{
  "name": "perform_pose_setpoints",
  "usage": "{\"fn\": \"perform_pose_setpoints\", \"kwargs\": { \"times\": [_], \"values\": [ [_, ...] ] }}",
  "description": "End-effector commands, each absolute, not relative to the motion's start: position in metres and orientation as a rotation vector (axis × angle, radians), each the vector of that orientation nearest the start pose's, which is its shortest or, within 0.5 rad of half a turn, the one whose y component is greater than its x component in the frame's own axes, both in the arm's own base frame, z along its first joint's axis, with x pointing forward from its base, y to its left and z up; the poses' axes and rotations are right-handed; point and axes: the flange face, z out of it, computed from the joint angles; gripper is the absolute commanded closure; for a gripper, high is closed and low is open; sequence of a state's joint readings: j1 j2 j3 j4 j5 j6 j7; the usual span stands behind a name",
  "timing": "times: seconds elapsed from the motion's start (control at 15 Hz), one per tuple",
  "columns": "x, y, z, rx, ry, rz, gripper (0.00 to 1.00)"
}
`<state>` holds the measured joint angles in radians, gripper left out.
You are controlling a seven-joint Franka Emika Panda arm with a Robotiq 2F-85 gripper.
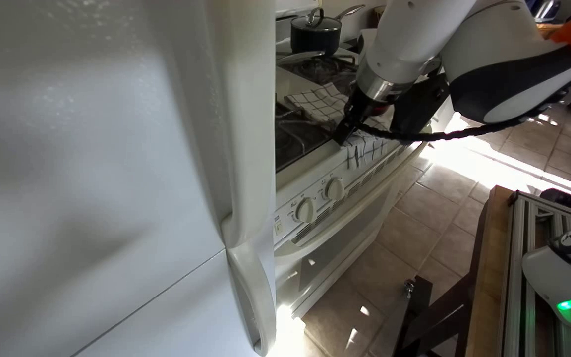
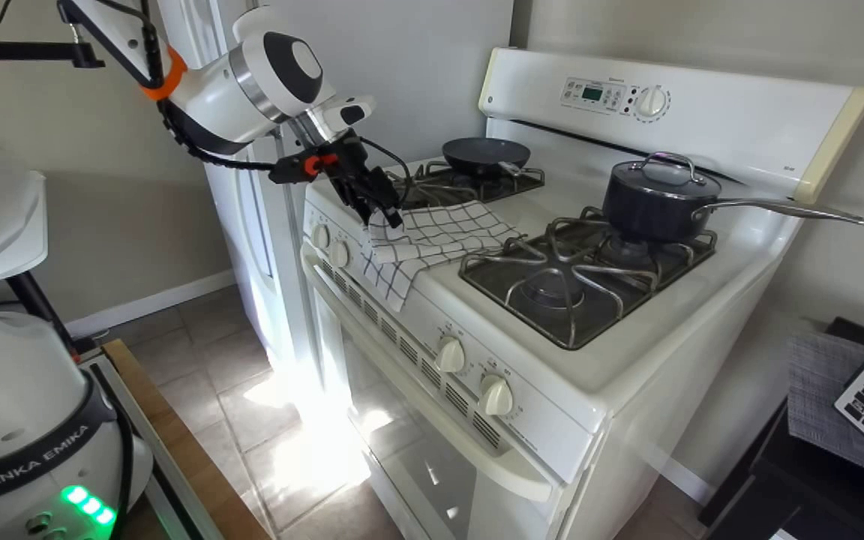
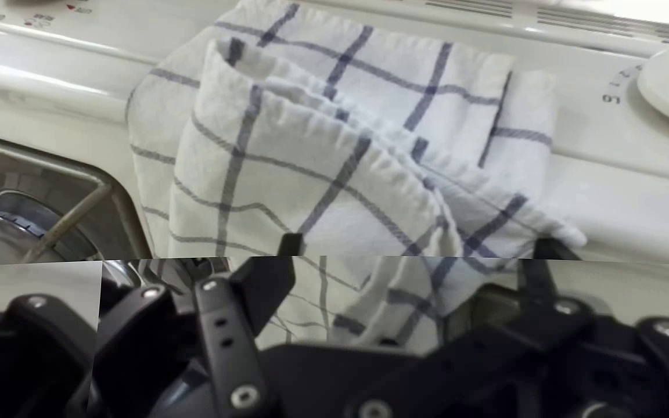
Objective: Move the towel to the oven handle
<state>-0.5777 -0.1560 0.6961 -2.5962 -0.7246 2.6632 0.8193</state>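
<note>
1. Arm reaches in over the front of the stove in both exterior views. Wrist bent; gripper angled down to the cooktop, on the fridge side.
2. Fingers spread apart in the wrist view, folded cloth showing between them. Whether either finger touches the cloth: cannot tell.
3. Stove's front edge close by the gripper. Control panel drops away below that edge, knobs to either side of the hanging cloth.
4. Oven handle: slim white bar, horizontal, across the oven door, below the panel.
5. Tiled floor, sunlit in patches, runs between oven door and the robot's bench.
6. Frying pan on a rear burner; lidded saucepan well apart from the gripper. Tall fridge handle stands upright beyond the stove's end.
7. Towel: white, dark check, rumpled on the cooktop between the two burner grates. Front part drapes over the edge, down the panel; lowest corner hangs above the oven handle, apart from it.
8. Relative to fingers: a raised towel fold stands between the fingertips, one cloth corner just beside a finger; the draped part lies past the tips.
</note>
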Motion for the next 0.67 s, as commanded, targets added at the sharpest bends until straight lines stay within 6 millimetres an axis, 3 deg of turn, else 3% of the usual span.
{"fn": "perform_pose_setpoints", "kwargs": {
  "times": [0.0, 0.6],
  "values": [
    [0.443, 0.072, 0.306, -3.431, 0.172, -0.614, 0.26],
    [0.451, 0.078, 0.319, -3.404, 0.214, -0.625, 0.96]
  ]
}}
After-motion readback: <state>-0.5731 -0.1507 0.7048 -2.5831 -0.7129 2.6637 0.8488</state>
